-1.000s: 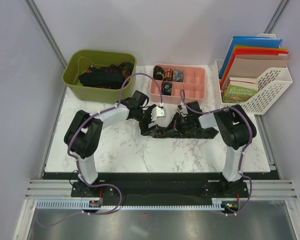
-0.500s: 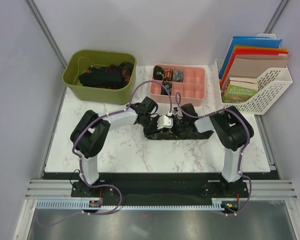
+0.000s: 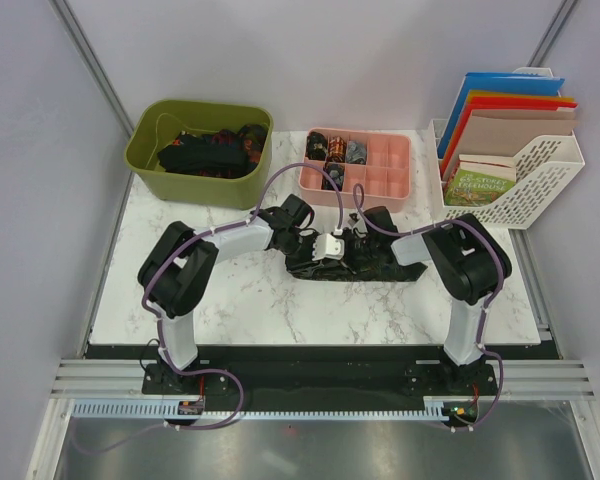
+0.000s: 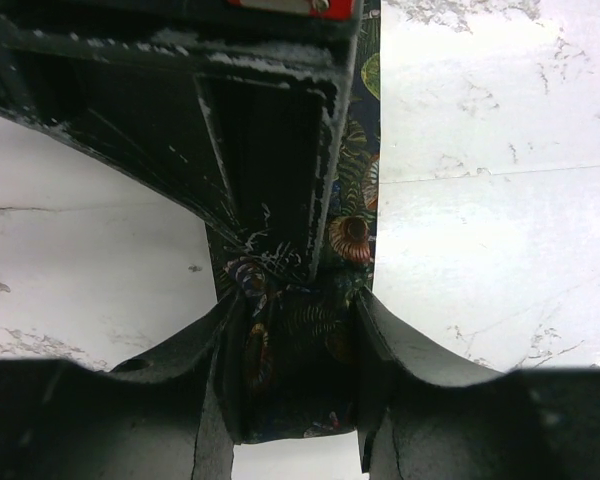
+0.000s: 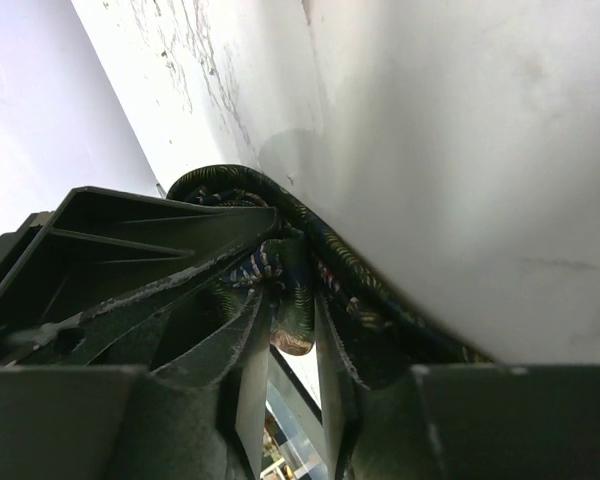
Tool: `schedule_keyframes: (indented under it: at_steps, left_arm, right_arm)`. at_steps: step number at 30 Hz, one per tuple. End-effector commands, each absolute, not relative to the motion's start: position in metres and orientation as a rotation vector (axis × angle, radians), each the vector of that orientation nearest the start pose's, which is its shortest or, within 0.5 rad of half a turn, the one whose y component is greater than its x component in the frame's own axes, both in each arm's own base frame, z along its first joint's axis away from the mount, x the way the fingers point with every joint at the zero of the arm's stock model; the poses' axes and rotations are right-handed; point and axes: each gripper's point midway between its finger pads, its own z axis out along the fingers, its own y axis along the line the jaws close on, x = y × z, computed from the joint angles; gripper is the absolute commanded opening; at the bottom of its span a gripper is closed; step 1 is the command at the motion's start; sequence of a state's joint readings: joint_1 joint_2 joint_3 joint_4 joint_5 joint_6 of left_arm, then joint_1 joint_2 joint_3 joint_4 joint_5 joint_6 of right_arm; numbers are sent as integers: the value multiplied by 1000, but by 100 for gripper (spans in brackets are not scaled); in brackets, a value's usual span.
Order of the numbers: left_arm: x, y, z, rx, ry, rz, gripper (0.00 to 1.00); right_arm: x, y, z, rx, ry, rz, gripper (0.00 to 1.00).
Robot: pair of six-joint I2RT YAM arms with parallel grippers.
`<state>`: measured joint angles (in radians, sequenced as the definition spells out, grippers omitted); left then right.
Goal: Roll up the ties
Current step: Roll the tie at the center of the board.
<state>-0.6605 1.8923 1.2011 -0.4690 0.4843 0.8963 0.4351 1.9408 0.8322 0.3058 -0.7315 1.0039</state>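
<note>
Left gripper (image 4: 298, 335): fingers clamped on both edges of the tie (image 4: 352, 190), fabric bunched between. Tie's long axis runs straight ahead of them, flat on the table (image 4: 480, 150). Right gripper (image 5: 290, 300): fingers slightly apart around a fold, grip unclear.

Left arm (image 3: 230, 232), right arm (image 3: 432, 246) low; fingers (image 4: 195, 365) nearly meeting.
</note>
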Motion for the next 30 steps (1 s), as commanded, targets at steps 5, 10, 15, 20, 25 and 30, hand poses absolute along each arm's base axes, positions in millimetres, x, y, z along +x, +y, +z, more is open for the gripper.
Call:
schedule_keyframes:
  at_steps: [5,10,15,20,25,30]
  left_arm:
    - [279,-261,-1,-2541,-2317,651,28]
    - [280,-261,-2,-2539,-2319,651,29]
    - [279,-261,-3,-2542,-2312,653,29]
    - [280,-261,-2,-2540,-2316,656,29]
    - [279,-262,-3,-2541,-2311,658,29]
    - [283,-261,3,-2526,-2347,671,39]
  right_arm:
    - [301,276,10,383,2673,1341,28]
    - [300,279,5,376,2683,1350,24]
    - [300,284,10,376,2666,1391,31]
    - [299,292,13,375,2652,1429,27]
    - [299,298,16,362,2642,1463,19]
    - [295,290,2,362,2697,1372,0]
